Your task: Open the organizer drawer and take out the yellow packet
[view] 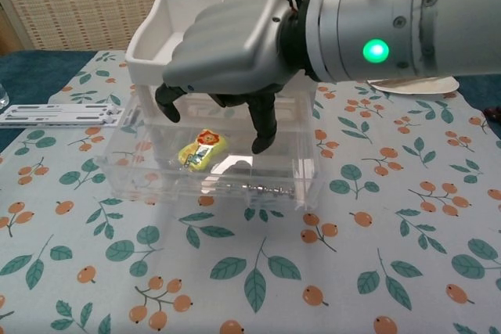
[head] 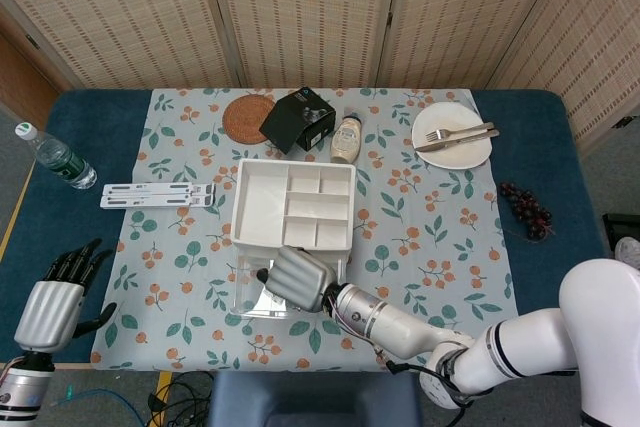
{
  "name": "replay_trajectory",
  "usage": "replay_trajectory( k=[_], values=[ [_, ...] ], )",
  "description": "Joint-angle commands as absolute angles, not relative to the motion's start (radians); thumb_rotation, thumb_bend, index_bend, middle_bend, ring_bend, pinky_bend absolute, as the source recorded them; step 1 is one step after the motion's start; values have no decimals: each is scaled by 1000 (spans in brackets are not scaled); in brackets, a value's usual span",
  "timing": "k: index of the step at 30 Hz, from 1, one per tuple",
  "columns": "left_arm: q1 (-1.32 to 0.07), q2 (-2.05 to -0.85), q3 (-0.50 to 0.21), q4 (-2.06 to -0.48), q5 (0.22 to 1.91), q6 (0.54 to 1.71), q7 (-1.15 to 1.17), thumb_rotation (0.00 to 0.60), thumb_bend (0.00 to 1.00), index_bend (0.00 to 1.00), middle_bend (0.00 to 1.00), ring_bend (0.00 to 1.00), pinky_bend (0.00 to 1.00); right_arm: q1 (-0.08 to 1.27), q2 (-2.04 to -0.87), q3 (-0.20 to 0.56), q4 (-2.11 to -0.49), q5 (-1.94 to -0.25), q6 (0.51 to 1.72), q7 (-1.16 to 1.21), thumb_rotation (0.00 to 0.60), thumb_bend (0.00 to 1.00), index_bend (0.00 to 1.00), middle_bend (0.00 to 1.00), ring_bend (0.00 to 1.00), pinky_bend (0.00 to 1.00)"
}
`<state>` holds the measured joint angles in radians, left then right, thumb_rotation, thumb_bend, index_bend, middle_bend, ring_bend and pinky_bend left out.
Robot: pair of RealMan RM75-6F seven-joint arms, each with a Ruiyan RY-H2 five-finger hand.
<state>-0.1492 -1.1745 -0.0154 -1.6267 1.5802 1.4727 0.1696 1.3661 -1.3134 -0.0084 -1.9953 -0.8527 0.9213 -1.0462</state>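
The right hand (view: 235,56) hangs over the pulled-out clear drawer (view: 207,170) of the organizer (head: 293,203), palm down, with one finger reaching down into the drawer space and the thumb curled at the other side; it holds nothing, and the fingers are partly apart. The yellow packet (view: 201,149) lies on the drawer floor, just beside and left of the lowered fingertip, not touched by it as far as the chest view shows. The drawer stands out from the front of the organizer toward the robot, its clear front wall near the table edge. On top of the organizer sits its white divided tray, seen from above in the head view.

The left hand (head: 55,304) is well away from the organizer, low at the left near the table's front corner, fingers spread and holding nothing.

Left of the organizer lie long white flat strips (head: 157,194) on the patterned tablecloth (head: 420,247); further left, on the blue table (head: 90,137), lies a water bottle (head: 55,157). Behind the organizer are a round woven coaster (head: 247,117), a black box (head: 298,119) and a small jar (head: 346,138). To the organizer's right and behind stands a white plate (head: 452,135) with cutlery on it, and right of that, grapes (head: 525,209).
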Motion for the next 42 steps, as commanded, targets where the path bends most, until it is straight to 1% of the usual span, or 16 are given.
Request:
replay_trajectory(
  k=[1, 7, 17, 28, 31, 36, 42],
  values=[
    [-148, -1175, -15, -1626, 1580, 1474, 169, 600, 246, 141, 91, 137, 161, 1373, -1331, -10, -1980, -840, 915, -1049, 600, 98, 270, 1000, 1000, 1000],
    [-143, -1174, -14, -1624, 1578, 1478, 167, 600, 246, 141, 91, 137, 161, 1391, -1363, -4, -1950, -825, 903, -1053, 600, 130, 290, 1000, 1000, 1000],
    [-141, -1176, -13, -1619, 1577, 1479, 163, 600, 246, 141, 91, 137, 161, 1409, -1387, -13, -1927, -805, 904, -1065, 600, 263, 345, 1000, 1000, 1000],
    [-140, -1177, -12, -1616, 1578, 1480, 162, 600, 246, 141, 91, 137, 161, 1406, -1404, -30, -1911, -816, 913, -1065, 600, 272, 361, 1000, 1000, 1000],
    [-140, -1178, -12, -1616, 1578, 1479, 163, 600, 246, 141, 92, 137, 161, 1404, -1409, -32, -1905, -819, 915, -1062, 600, 277, 387, 1000, 1000, 1000],
    [-140, -1179, -13, -1615, 1577, 1478, 163, 600, 246, 141, 91, 137, 161, 1399, -1414, -33, -1897, -829, 918, -1055, 600, 288, 461, 1000, 1000, 1000],
    [-141, -1179, -13, -1616, 1578, 1477, 163, 600, 246, 141, 92, 137, 160, 1395, -1416, -31, -1894, -841, 920, -1048, 600, 299, 502, 1000, 1000, 1000]
  ],
)
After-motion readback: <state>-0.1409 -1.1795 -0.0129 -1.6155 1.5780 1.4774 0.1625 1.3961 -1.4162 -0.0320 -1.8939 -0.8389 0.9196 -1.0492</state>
